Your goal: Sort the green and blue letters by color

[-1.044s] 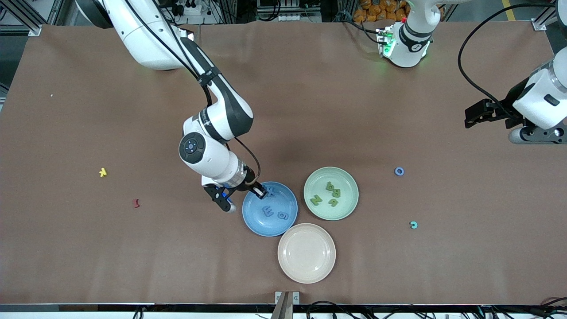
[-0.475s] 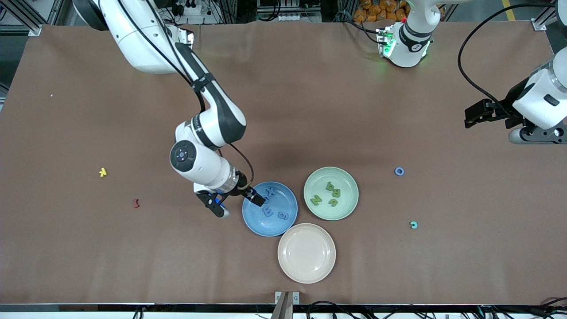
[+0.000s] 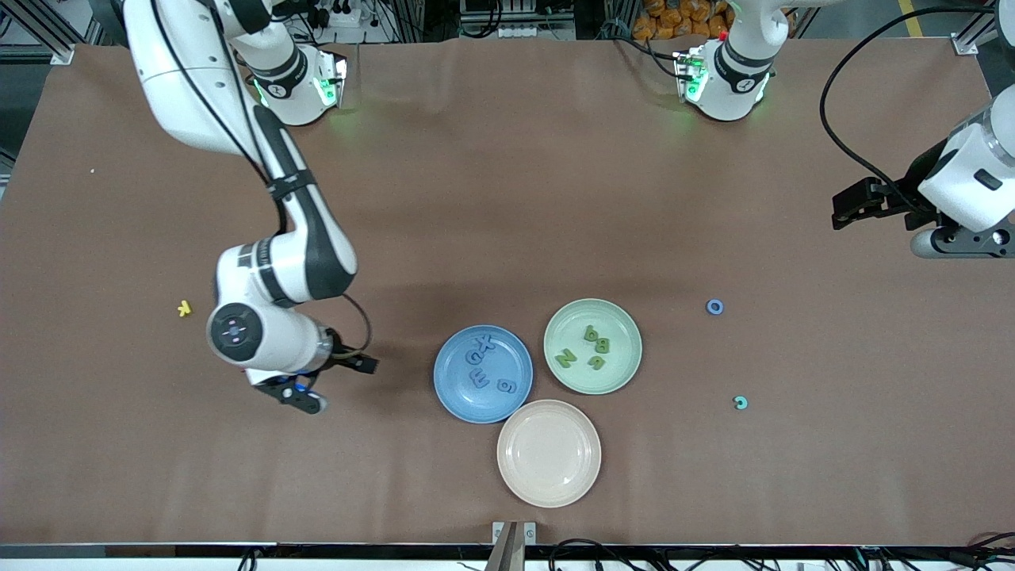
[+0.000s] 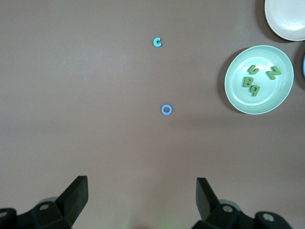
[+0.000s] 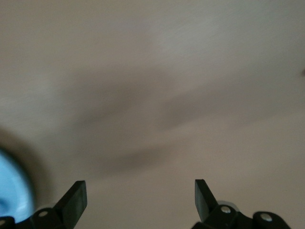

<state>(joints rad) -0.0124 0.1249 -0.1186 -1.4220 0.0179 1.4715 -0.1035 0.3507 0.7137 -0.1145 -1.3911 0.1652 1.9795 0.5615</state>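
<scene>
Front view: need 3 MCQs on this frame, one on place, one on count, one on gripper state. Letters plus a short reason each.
1. Where do the olive green letters lie?
A. on the blue plate
B. on the green plate
C. on the cream plate

2. How many letters are on the blue plate?
A. two
B. six
C. four

3. What is the state of the right gripper?
A. open, holding nothing
B. shut on a blue letter
C. shut on the yellow letter

Answers:
1. B: all four sit on the green plate, as the left wrist view also shows.
2. C: four blue letters lie on it.
3. A: the right wrist view shows its fingers spread over bare table, nothing between them.
</scene>
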